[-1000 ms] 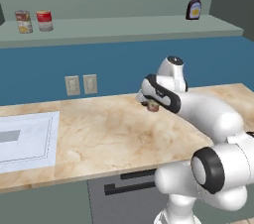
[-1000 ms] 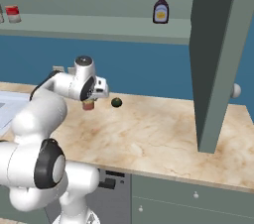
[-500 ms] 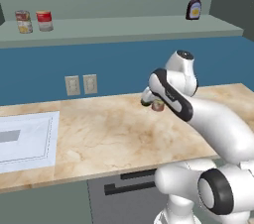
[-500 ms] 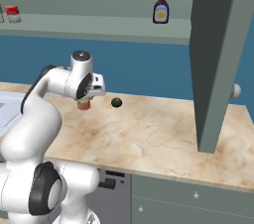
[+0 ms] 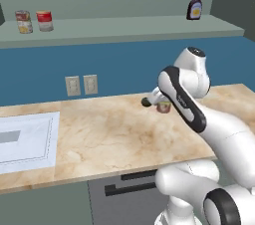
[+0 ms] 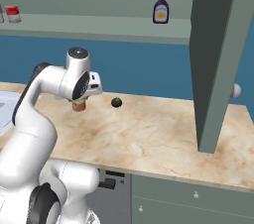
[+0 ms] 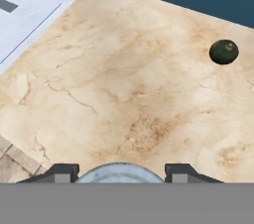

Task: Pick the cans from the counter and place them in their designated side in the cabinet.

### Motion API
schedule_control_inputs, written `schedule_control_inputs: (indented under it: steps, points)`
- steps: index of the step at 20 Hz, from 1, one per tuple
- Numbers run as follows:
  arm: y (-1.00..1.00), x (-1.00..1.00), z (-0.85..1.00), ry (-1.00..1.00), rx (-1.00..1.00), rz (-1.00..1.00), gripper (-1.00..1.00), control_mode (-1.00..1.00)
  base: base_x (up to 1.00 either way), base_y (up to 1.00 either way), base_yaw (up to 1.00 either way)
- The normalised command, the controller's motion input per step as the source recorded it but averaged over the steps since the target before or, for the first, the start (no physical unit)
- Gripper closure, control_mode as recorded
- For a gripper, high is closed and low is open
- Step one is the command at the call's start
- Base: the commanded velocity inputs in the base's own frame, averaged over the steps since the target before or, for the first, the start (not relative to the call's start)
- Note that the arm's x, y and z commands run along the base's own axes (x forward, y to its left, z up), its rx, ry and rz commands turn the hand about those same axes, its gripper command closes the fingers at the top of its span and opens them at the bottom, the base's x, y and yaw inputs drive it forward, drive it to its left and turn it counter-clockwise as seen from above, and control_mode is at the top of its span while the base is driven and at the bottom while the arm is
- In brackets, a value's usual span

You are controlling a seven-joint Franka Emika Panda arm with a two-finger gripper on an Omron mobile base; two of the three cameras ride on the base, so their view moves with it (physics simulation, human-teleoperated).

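Observation:
My gripper (image 5: 163, 105) hangs just above the beige counter (image 5: 99, 134), shut on a short can (image 5: 163, 108) with an orange-red label. In the right base view the can (image 6: 78, 105) sits under the gripper (image 6: 78, 103). In the hand view its silver top (image 7: 119, 174) fills the gap between the two fingertips of the gripper (image 7: 119, 172). High on the grey-green cabinet ledge (image 5: 124, 26), a red-and-white can (image 5: 44, 20) stands at the left end beside a yellow-and-red can (image 5: 22, 21).
A dark sauce bottle (image 5: 194, 5) stands at the ledge's right end. A dark green lump (image 6: 116, 102) lies on the counter near the blue wall. A white panel (image 5: 25, 142) covers the counter's left. An open cabinet door (image 6: 218, 54) hangs at the right.
The gripper has drawn a little away from the wall with the can in it, and the arm's elbow has swung back and down. The lump and the shelf items have stayed put.

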Motion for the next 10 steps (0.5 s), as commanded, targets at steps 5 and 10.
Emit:
schedule_control_inputs:
  steps: [5, 10]
  points:
    - [0.02, -0.41, 0.31, -0.07, 0.0, 0.05, 1.0, -1.0, 0.0, 0.0, 0.0]
    - [0.11, -0.39, 0.32, -0.09, 0.0, 0.0, 1.0, -1.0, 0.0, 0.0, 0.0]
